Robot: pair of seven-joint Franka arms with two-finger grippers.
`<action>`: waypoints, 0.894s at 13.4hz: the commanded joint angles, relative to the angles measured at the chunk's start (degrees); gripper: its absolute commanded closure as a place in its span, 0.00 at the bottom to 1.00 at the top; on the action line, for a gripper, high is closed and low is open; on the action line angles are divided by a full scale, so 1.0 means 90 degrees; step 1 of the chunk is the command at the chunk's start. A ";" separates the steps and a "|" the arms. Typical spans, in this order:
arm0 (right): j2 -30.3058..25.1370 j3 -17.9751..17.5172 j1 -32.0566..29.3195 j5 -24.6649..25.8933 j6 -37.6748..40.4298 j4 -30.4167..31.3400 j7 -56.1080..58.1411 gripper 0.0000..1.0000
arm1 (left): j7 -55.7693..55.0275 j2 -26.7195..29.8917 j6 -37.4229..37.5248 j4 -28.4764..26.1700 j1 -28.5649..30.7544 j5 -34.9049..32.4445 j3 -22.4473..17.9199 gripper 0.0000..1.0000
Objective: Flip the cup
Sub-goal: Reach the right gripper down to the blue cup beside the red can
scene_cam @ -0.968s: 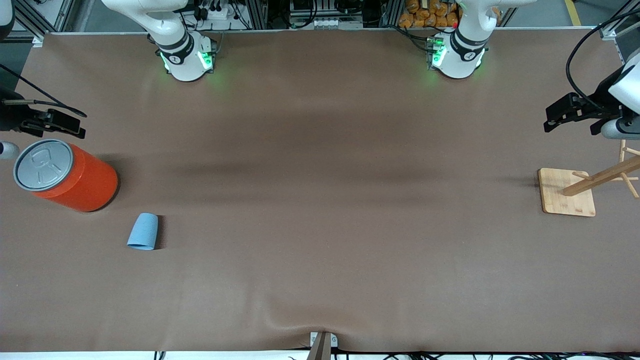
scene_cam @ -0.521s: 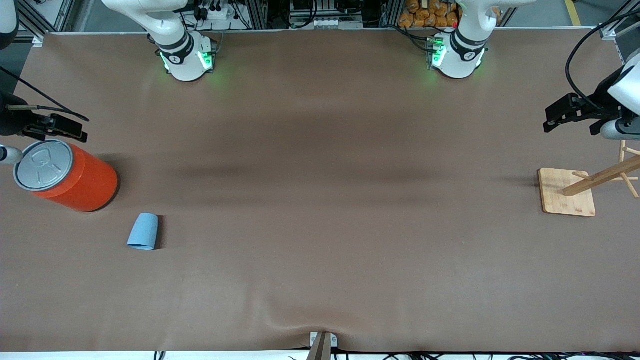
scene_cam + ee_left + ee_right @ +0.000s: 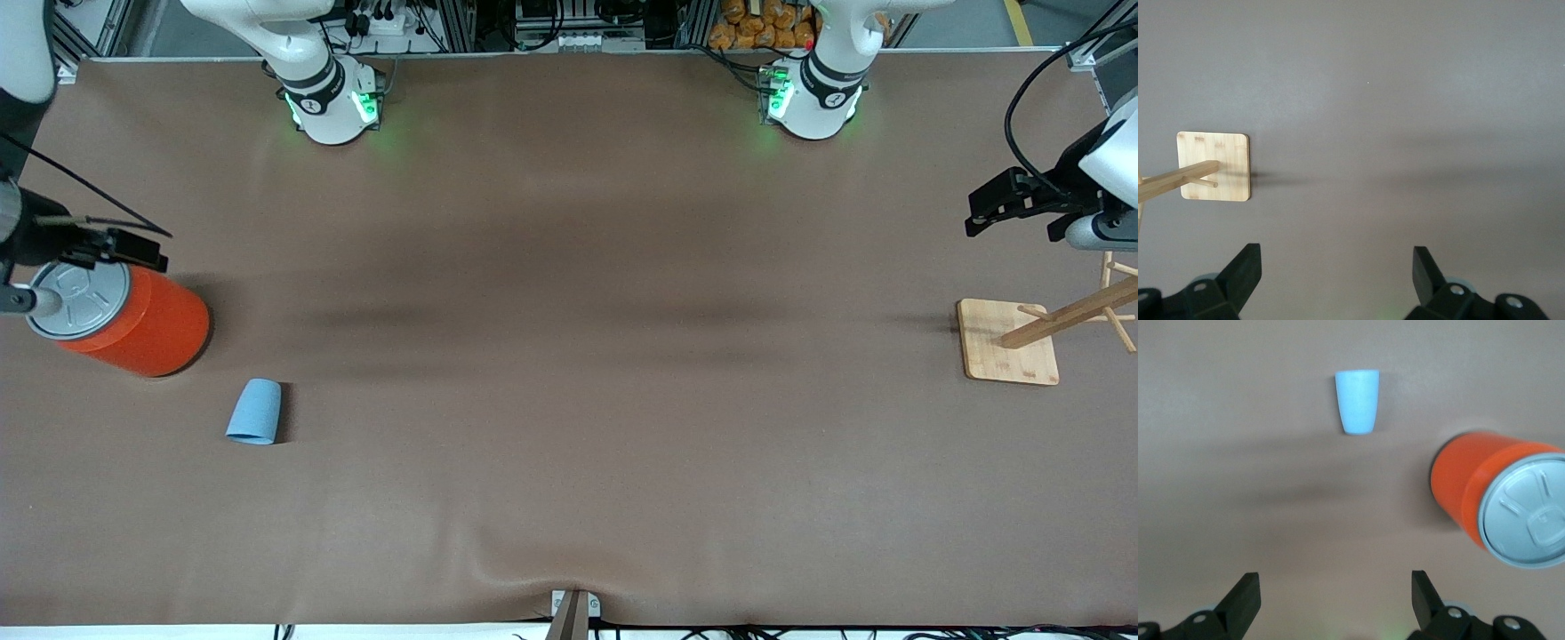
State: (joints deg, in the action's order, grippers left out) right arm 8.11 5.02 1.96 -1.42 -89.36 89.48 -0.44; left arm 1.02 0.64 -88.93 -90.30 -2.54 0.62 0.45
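cup (image 3: 254,412) lies on its side near the orange can (image 3: 133,320), apart from the released right claw (image 3: 1331,603).

Orange can (image 3: 133,324): upright on the bench (image 3: 569,356), toward the right arm's end; grey pull-tab lid (image 3: 76,298) on top.
Wooden stand (image 3: 1009,342): square bamboo base flat on the bench, toward the left arm's end; a slanted post with pegs rises from it.
Bench surface: brown covering, slightly rippled at the edge nearest the front camera.
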 commanded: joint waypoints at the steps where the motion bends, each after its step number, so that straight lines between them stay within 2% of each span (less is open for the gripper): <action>1: 0.0347 -0.0021 0.0007 0.0089 -0.0655 0.0341 -0.0019 0.00 | 0.0043 -0.0081 0.0106 0.0160 0.0048 0.0097 0.0028 0.00; 12: 0.2935 -0.0030 -0.0002 0.0021 -0.3907 0.0341 0.0020 0.00 | 0.0043 -0.0091 0.0115 0.0150 0.0038 0.0097 0.0038 0.00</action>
State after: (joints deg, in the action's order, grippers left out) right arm 31.09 4.72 2.13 -1.43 -121.97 93.83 -0.43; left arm 1.02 0.40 -88.87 -90.16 -2.56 0.63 0.52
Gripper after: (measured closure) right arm 0.000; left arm 0.000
